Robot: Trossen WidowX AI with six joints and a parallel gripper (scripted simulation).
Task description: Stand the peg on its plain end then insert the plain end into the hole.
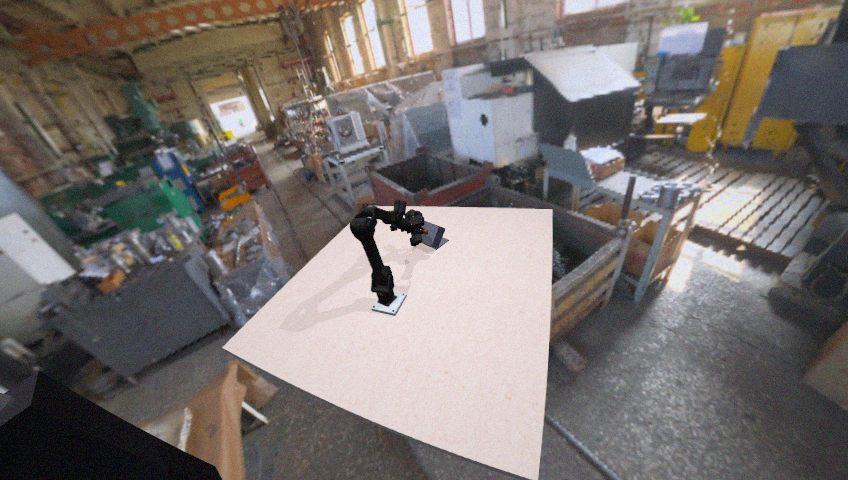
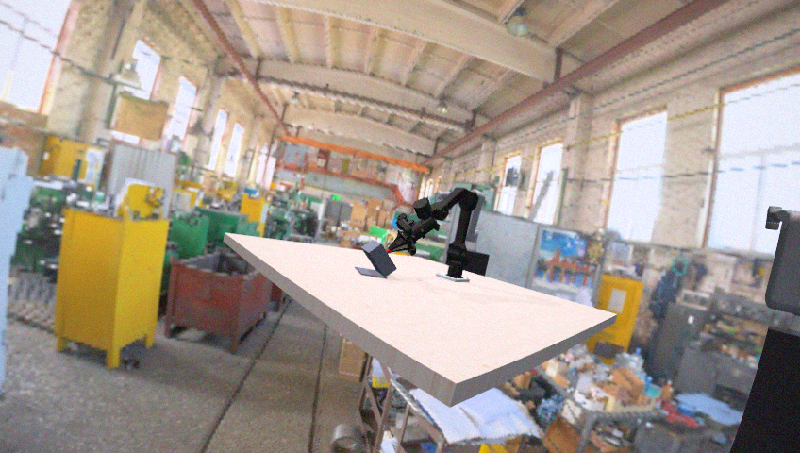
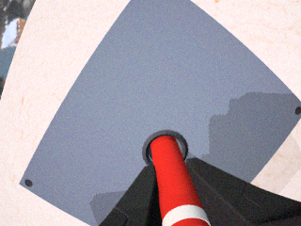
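Observation:
The red peg is held between the fingers. Its white band is at the near end in the wrist view, and its plain end points at the panel. The sloped grey panel is right in front of the fingertips. The plain end overlaps the hole's rim in the wrist view, with dark gaps showing at its sides. How deep it sits, if at all, I cannot tell. My gripper is shut on the peg, close to the panel face.
The panel stands on the pale table, tilted above its base. The arm's mounting plate is behind the gripper. Small dark dots mark two panel corners. The table's far edge lies beyond the panel.

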